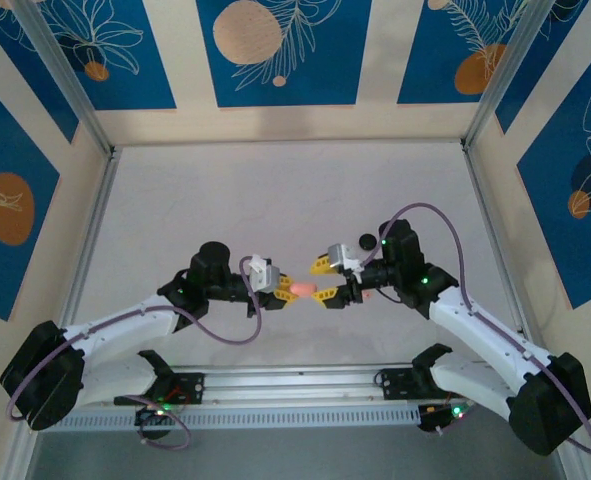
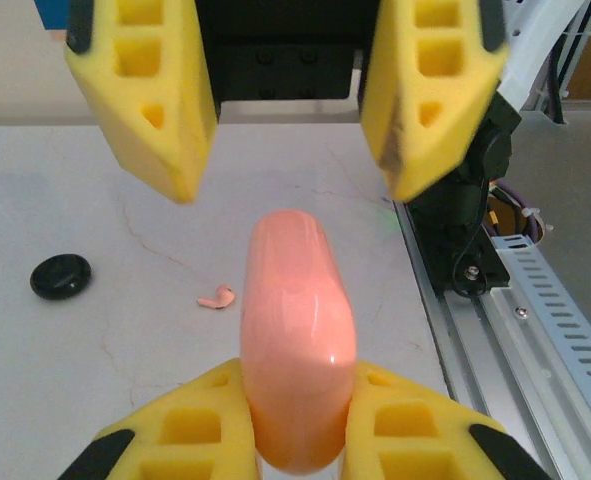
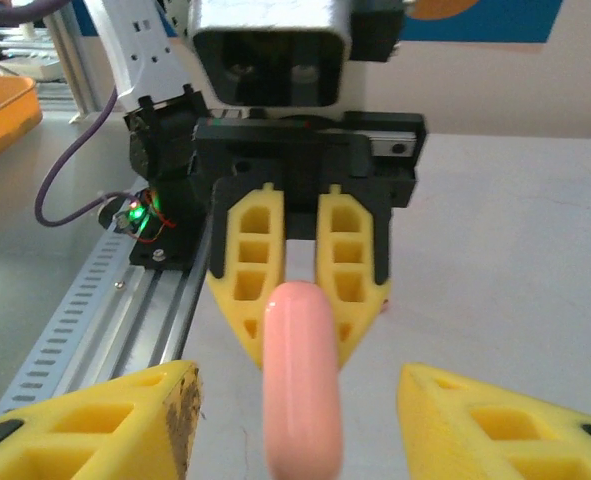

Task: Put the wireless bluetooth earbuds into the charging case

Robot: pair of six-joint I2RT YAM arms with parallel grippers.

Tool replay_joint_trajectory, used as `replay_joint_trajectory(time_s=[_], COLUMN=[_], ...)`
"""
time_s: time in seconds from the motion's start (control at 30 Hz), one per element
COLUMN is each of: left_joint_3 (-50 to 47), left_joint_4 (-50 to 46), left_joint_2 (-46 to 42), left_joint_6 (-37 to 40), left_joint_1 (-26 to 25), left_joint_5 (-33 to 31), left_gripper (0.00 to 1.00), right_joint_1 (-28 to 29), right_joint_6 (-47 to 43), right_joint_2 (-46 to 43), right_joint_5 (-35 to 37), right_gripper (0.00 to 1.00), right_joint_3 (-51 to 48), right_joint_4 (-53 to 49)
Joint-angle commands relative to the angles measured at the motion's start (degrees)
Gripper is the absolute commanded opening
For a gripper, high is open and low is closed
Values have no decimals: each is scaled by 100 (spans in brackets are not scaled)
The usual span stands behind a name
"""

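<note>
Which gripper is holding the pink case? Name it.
The left gripper: its fingers are clamped on the pink case, while the right gripper stands partly open.

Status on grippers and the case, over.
Left gripper jaws shut on pink charging case. Right gripper jaws open around its far end. Pink earbud on table, apart. Nothing in the way.
</note>
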Motion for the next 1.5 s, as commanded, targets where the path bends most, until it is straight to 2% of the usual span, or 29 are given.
replay_joint_trajectory(time_s=[0.0,0.47,0.77,1.27,1.47], left_joint_3=[10,21,74,74,-29], left_joint_4=[124,208,145,125,229], left_joint_2=[-49,-88,-75,-88,-80], left_joint_6=[-14,-104,-77,-50,-101], left_joint_1=[-2,-2,3,3,-1], left_joint_5=[63,125,195,209,-43], left_gripper=[17,17,16,16,15], right_joint_1=[140,192,-84,-389,-398], right_joint_6=[-137,-83,203,559,616], right_joint_2=[125,553,553,513,384], right_joint_5=[212,426,614,510,305], right_gripper=[56,57,55,52,53], right_joint_3=[-28,104,95,8,-6], right_joint_4=[-66,299,536,862,848])
